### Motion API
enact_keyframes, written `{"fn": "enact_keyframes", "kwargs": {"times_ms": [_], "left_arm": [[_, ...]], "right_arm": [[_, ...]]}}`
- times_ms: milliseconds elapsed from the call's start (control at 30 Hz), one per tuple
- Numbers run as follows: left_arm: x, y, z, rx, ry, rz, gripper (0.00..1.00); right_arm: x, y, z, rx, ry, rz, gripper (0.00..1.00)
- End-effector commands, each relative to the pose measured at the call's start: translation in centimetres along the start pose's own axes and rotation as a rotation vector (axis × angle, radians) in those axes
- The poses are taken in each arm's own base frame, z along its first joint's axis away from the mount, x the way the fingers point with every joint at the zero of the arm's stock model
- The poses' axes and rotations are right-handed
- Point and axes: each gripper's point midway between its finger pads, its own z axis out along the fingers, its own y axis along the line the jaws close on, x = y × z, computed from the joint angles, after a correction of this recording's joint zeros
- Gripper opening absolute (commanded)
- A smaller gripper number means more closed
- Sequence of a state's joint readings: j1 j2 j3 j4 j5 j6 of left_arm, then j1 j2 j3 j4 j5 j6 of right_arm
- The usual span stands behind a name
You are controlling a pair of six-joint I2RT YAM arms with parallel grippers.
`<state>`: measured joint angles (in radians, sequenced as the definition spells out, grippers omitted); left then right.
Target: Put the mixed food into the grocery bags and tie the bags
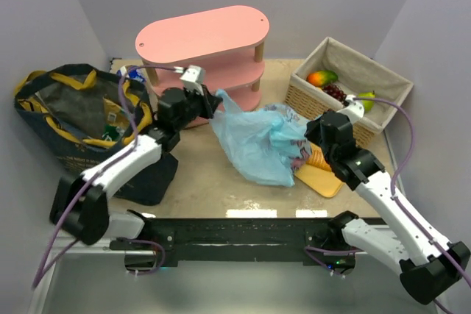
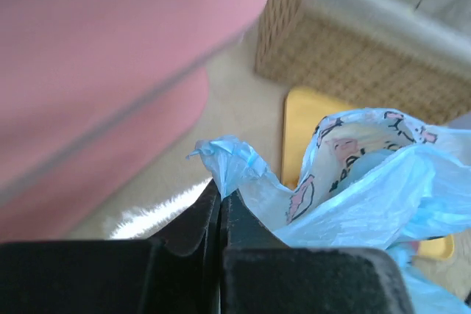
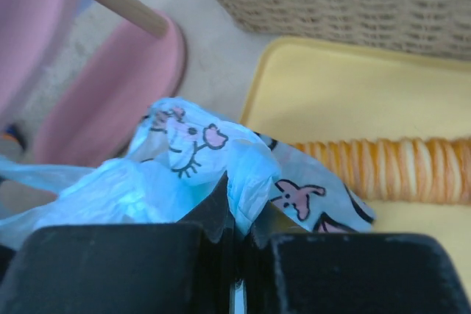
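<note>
The light-blue patterned plastic bag (image 1: 257, 141) lies stretched across the table's middle. My left gripper (image 1: 215, 106) is shut on its left handle tip (image 2: 228, 156), close to the pink shelf. My right gripper (image 1: 309, 131) is shut on a fold of the bag's right side (image 3: 254, 174). Just beyond it, the long orange ridged bread (image 3: 390, 168) lies on a yellow tray (image 3: 331, 93). The navy tote (image 1: 66, 119) with mustard handles stands at the left with a green packet (image 1: 110, 131) inside. A mango (image 1: 321, 77), dark grapes (image 1: 335, 92) and a pear (image 1: 366, 99) sit in the wicker basket (image 1: 305, 99).
A pink three-tier shelf (image 1: 202, 34) stands at the back centre, right beside my left gripper. The wicker basket fills the back right corner, with the yellow tray (image 1: 324, 180) in front of it. Walls close in on the left, back and right.
</note>
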<state>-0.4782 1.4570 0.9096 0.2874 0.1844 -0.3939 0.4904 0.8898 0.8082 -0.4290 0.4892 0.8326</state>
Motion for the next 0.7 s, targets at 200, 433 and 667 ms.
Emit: {"fn": "enact_keyframes", "kwargs": {"times_ms": [200,433,667], "left_arm": [[-13.7,2.7,-16.0,-0.41,-0.497,0.181,0.0],[-9.9,-0.8,-15.4,-0.163,-0.347,0.376,0.0],[-5.8,-5.8,-14.8,0.101,-0.334,0.528,0.0]], "right_arm": [[-4.8,1.1,-0.4,-0.011,-0.168,-0.09,0.0],[0.4,0.7,1.6,-0.041,0.008,-0.191,0.35],[-4.3,5.3,-3.3,-0.287,-0.086,-0.268,0.82]]}}
